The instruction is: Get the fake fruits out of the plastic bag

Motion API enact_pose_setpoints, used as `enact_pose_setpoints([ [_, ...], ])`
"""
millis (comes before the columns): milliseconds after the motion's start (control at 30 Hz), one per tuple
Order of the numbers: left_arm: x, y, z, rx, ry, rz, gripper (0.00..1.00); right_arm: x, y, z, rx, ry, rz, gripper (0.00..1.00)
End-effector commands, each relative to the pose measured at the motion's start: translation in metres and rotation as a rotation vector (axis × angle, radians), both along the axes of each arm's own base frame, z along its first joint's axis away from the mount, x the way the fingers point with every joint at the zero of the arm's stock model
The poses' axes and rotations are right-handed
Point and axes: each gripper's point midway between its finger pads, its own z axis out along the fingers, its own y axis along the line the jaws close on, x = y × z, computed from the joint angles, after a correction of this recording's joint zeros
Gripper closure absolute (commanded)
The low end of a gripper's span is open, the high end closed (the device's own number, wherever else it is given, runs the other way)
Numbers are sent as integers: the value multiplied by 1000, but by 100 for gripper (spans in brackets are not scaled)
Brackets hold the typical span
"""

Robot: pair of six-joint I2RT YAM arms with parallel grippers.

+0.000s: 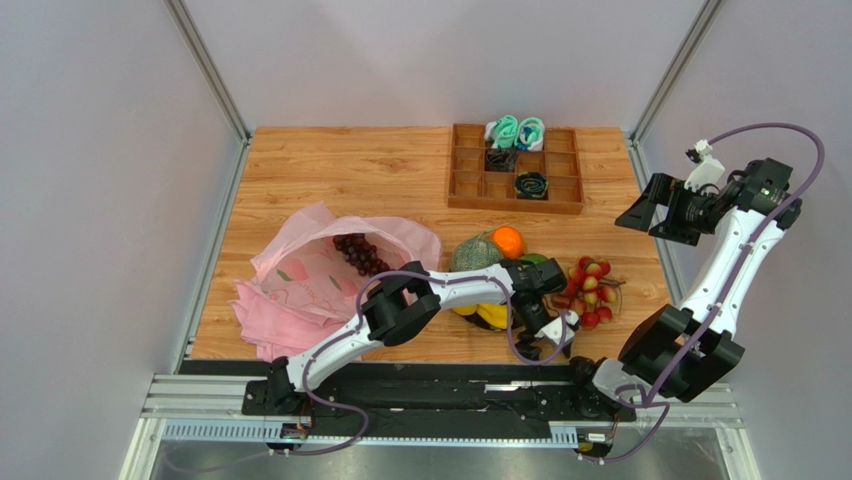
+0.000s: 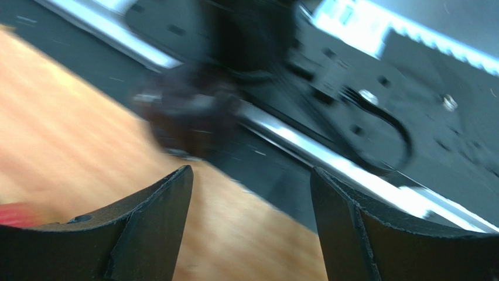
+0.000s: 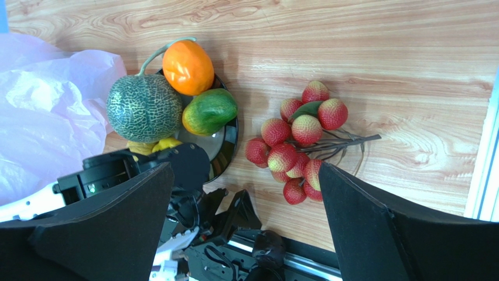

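The pink plastic bag (image 1: 315, 275) lies crumpled at the left with dark grapes (image 1: 362, 254) in its mouth. Outside the bag, a netted melon (image 3: 144, 108), an orange (image 3: 187, 67), a green fruit (image 3: 209, 110) and yellow pieces (image 1: 490, 315) sit on a black plate (image 3: 232, 139). Red berries (image 3: 301, 140) lie on the wood to its right. My left gripper (image 1: 548, 345) is open and empty by the table's front edge, its fingers (image 2: 158, 216) over bare wood. A dark purple lump (image 3: 270, 244) rests on the rail just beyond it. My right gripper (image 1: 640, 215) hangs open and high at the right.
A wooden compartment tray (image 1: 470, 185) with teal and black items stands at the back. A folded pink cloth (image 1: 262, 325) lies under the bag's near side. The black and silver rail (image 1: 450, 385) runs along the front edge, and frame posts stand at the table's corners.
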Motion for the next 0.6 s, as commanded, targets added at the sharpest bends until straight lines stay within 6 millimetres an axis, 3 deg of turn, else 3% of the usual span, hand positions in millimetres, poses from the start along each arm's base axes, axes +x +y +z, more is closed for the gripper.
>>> enact_pose_setpoints([
  [0, -13, 33, 0, 12, -162, -121, 18, -22, 24, 5, 117, 71, 19, 1],
  [100, -13, 28, 0, 1, -169, -116, 18, -23, 25, 9, 109, 58, 19, 1],
  [300, 5, -6, 6, -28, -225, -21, 18, -30, 31, 7, 114, 61, 18, 1],
  [567, 10, -5, 20, -26, -264, 1, 16, -31, 34, 10, 118, 47, 18, 1],
])
